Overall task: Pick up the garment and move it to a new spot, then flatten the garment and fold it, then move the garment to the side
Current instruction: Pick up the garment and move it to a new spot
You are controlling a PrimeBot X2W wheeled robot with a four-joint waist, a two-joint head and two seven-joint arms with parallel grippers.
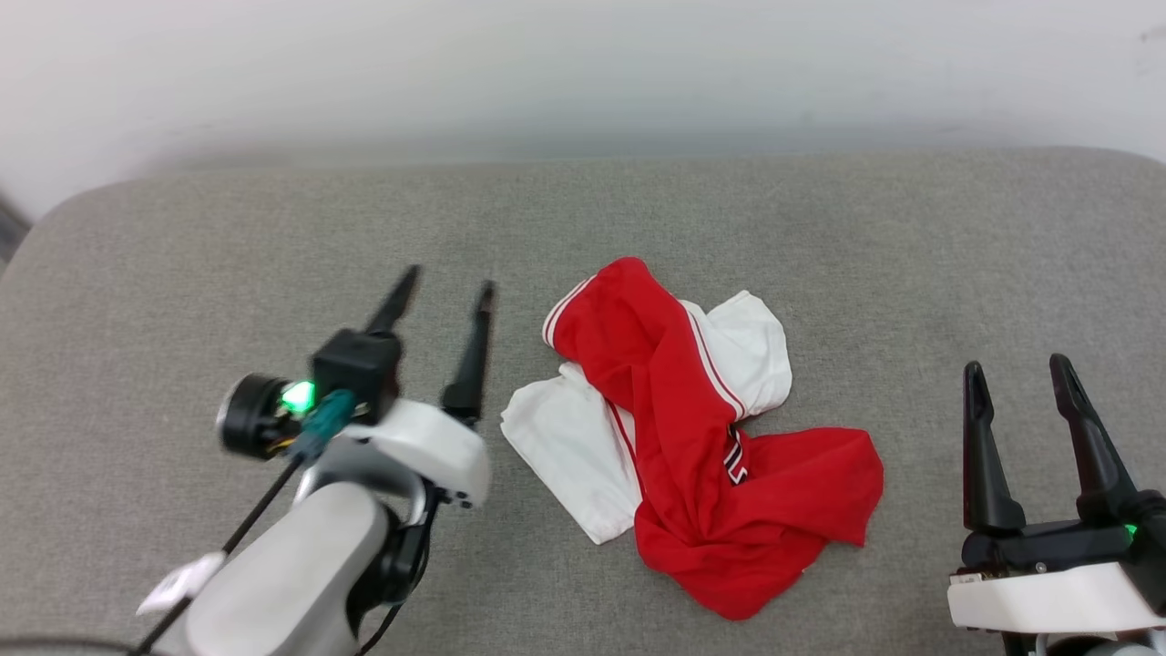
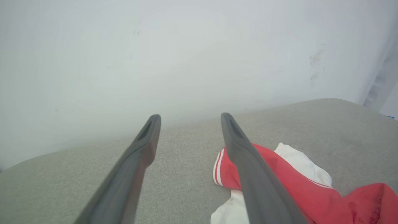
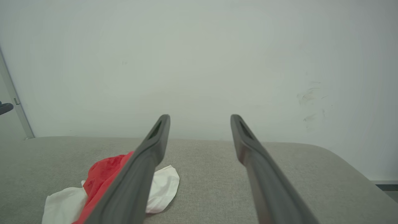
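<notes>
The garment [image 1: 692,428], red with white sleeves and striped trim, lies crumpled in a heap on the grey cushioned surface [image 1: 228,237] near the middle. My left gripper [image 1: 451,278] hovers just left of the heap, open, with nothing between its fingers. In the left wrist view the garment [image 2: 295,183] shows behind and to the right of the right finger [image 2: 248,174]. My right gripper [image 1: 1016,364] stands open at the lower right, well clear of the cloth. The right wrist view has the garment [image 3: 102,177] at lower left, partly behind the left finger [image 3: 140,177].
A pale wall [image 1: 583,73] runs along the far edge of the cushioned surface. The surface's rounded corners show at the far left and far right. Bare grey fabric lies to the left and right of the heap.
</notes>
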